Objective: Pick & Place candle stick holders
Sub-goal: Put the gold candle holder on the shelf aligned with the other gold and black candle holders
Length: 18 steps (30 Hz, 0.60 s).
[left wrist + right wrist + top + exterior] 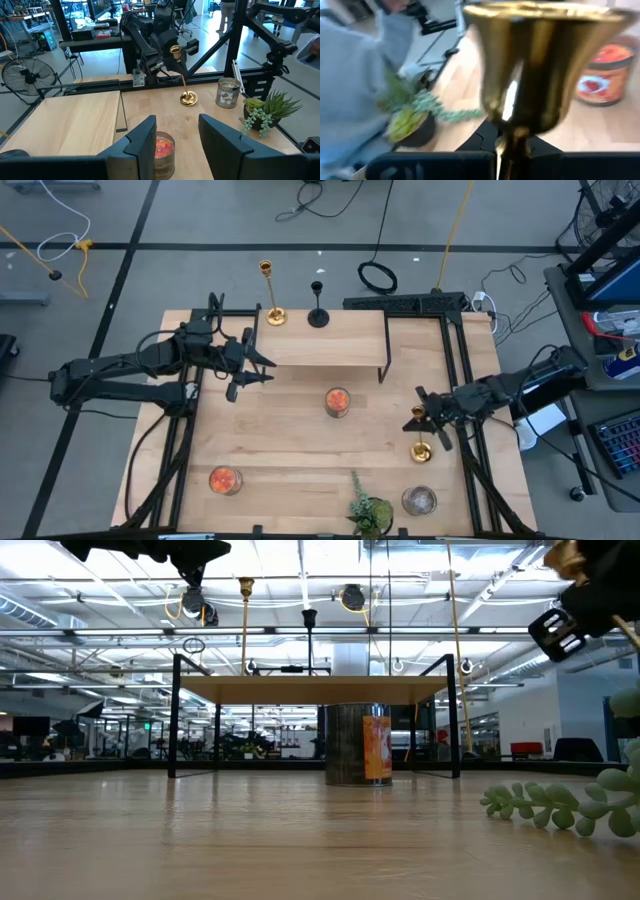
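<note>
My right gripper (432, 420) is shut on a shiny gold candlestick holder (420, 432) over the table's right side. It also shows in the left wrist view (181, 75). A second gold holder (270, 305) and a shorter black one (318, 313) stand on their round bases on the far edge of a raised wooden shelf (320, 342). My left gripper (252, 366) hangs open and empty by the shelf's left end, above the table (177, 137). My right gripper pinches the gold holder's thin stem just below its cup (513, 142) between its two fingers. The fingers come about level from the table's right side and lie across the stem. The holder is tilted, cup (175, 50) up and round base (188, 98) low by the tabletop. Whether the base touches the table, I cannot tell.
An orange jar candle (337, 402) stands in front of the shelf at mid-table and another (225, 480) at near left. A grey jar candle (419, 500) and a small green plant (368, 512) stand at near right. Black frame rails (462, 360) run along both table sides.
</note>
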{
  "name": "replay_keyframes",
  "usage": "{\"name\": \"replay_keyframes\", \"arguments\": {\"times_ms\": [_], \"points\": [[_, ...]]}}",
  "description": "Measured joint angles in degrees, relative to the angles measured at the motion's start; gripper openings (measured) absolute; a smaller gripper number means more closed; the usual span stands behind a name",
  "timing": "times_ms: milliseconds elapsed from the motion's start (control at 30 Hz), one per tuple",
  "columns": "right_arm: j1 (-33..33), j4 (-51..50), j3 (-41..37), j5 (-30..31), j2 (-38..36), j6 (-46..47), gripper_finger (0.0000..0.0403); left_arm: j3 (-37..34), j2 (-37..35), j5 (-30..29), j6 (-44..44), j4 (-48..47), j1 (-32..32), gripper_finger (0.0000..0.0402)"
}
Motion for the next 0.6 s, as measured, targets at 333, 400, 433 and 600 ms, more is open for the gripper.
{"name": "replay_keyframes", "arguments": {"times_ms": [333,400,433,600], "points": [[-0.1,19.1,0.0,4.5,9.2,-0.6,0.0001,0.0,0.0,0.0,0.0,0.0,0.0,0.0152],[-0.1,22.6,0.0,4.8,10.6,-1.4,0.0,0.0,0.0,0.0,0.0,0.0,0.0,0.0152],[-0.1,24.2,0.0,5.7,11.2,-1.7,0.0,0.0,0.0,0.0,0.0,0.0,0.0,0.0152],[-0.2,30.3,0.7,10.7,13.5,-4.1,0.0,0.0,0.0,0.0,0.0,0.0,0.0,0.0152]]}}
